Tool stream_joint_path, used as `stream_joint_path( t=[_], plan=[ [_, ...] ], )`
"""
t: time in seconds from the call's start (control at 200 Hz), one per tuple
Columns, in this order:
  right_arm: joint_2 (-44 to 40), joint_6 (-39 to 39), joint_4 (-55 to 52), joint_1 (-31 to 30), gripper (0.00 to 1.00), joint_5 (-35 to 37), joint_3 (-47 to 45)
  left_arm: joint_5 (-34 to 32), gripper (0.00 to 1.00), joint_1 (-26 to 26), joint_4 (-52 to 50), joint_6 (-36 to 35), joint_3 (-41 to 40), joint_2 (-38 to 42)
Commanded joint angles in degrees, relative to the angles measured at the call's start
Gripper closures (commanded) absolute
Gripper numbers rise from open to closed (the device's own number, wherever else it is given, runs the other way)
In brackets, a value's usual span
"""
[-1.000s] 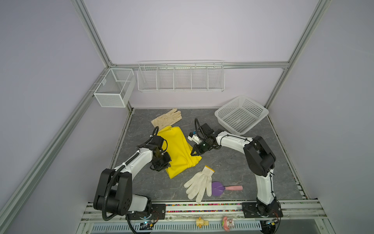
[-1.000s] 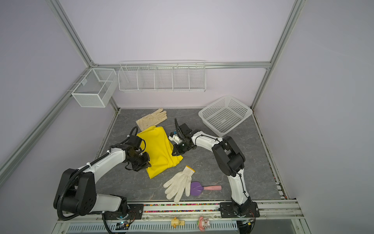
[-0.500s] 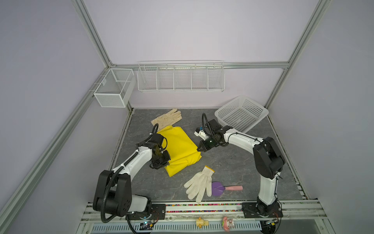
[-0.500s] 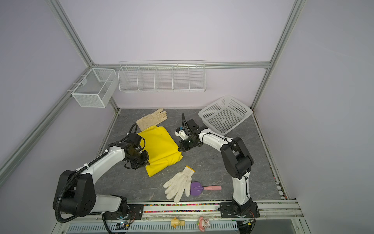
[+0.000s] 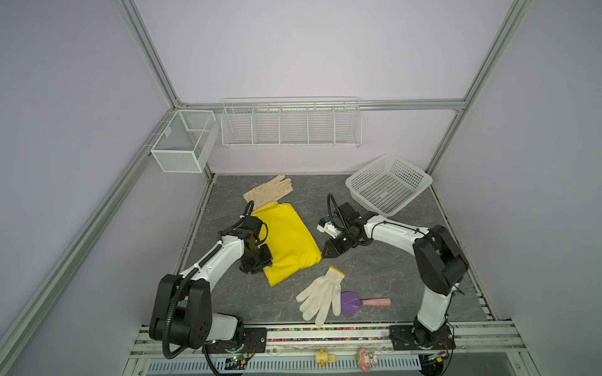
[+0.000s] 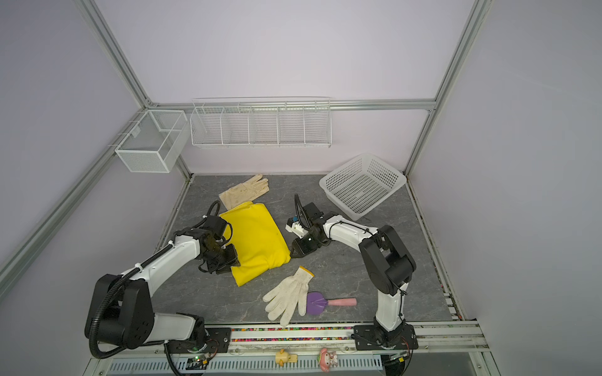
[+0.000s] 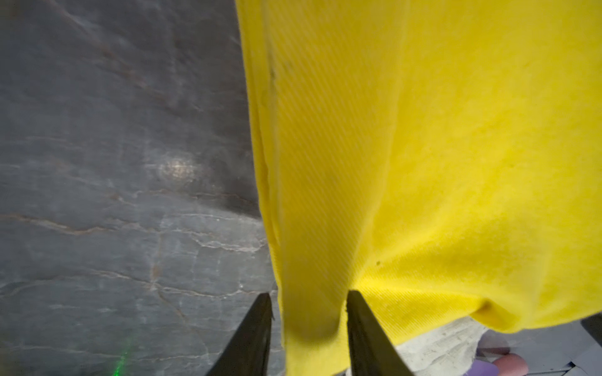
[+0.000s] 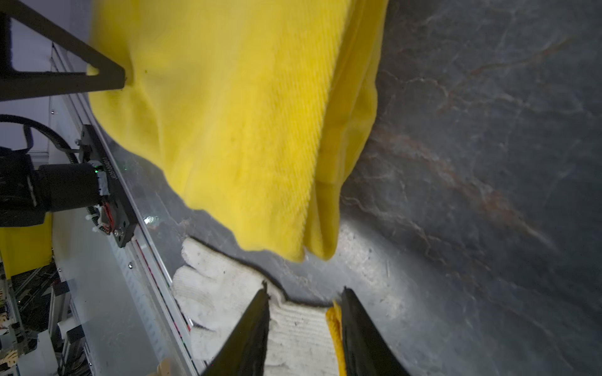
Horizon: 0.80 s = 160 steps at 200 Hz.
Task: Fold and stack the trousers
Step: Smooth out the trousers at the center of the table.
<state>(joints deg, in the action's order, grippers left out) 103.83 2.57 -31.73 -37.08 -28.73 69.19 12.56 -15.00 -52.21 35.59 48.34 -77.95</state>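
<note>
Trousers point(image 5: 290, 234) folded flat, edge sitting loose inside the half-open left tool point(image 7: 309, 294); right tool point(image 8: 305, 288) half-open too, empty, just beside

so the folded bright yellow cloth trousers point(image 5: 290, 241) lie left of centre on the grey stone-look counter point(image 5: 374, 270), and the cream leather glove point(image 5: 268, 192) is right behind them, touching their back corner. the white perforated plastic basket point(image 5: 387, 185) is way over in the back right corner. in front of the trousers and a bit right lies the white knitted glove point(image 5: 321, 296), with the little purple-and-pink scoop point(image 5: 353, 302) touching its right side. the white wire rack point(image 5: 290, 127) hangs on the back wall, and the white mesh box point(image 5: 182, 143) is on the left rail beside it. left jaws straddle the trousers' front-left edge, right jaws are just beside their right corner.
</note>
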Motion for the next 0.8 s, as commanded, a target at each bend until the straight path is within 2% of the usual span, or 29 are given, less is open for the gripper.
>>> stream_joint_path(
  t=[0.0, 0.16, 0.385, 0.6, 0.735, 0.795],
  plan=[
    [-2.45, 1.82, 3.72, -1.54, 0.60, -3.46, -3.96, 0.90, 0.55, -0.26, -2.75, 1.98, -1.66, 4.06],
    [0.71, 4.05, 8.47, -3.55, 0.60, -3.17, -3.82, 5.06, 0.51, -3.90, 1.03, 8.41, -6.67, 7.61],
    [6.22, 4.25, 12.19, -3.50, 0.59, -0.22, -1.46, 6.17, 0.53, -5.38, 5.89, 10.93, -10.10, 7.83],
    [7.79, 4.59, 13.72, -2.58, 0.62, 0.21, -0.43, 3.90, 0.76, -5.52, 7.91, 10.43, -12.10, 5.53],
    [7.10, 5.51, 15.65, -2.55, 0.84, -1.66, -0.20, 2.56, 0.94, -5.53, 7.76, 10.12, -12.20, 5.27],
    [6.37, 4.44, 14.55, -2.35, 0.88, -0.64, -0.52, 0.98, 1.00, -5.50, 5.96, 9.22, -11.27, 5.57]
  ],
)
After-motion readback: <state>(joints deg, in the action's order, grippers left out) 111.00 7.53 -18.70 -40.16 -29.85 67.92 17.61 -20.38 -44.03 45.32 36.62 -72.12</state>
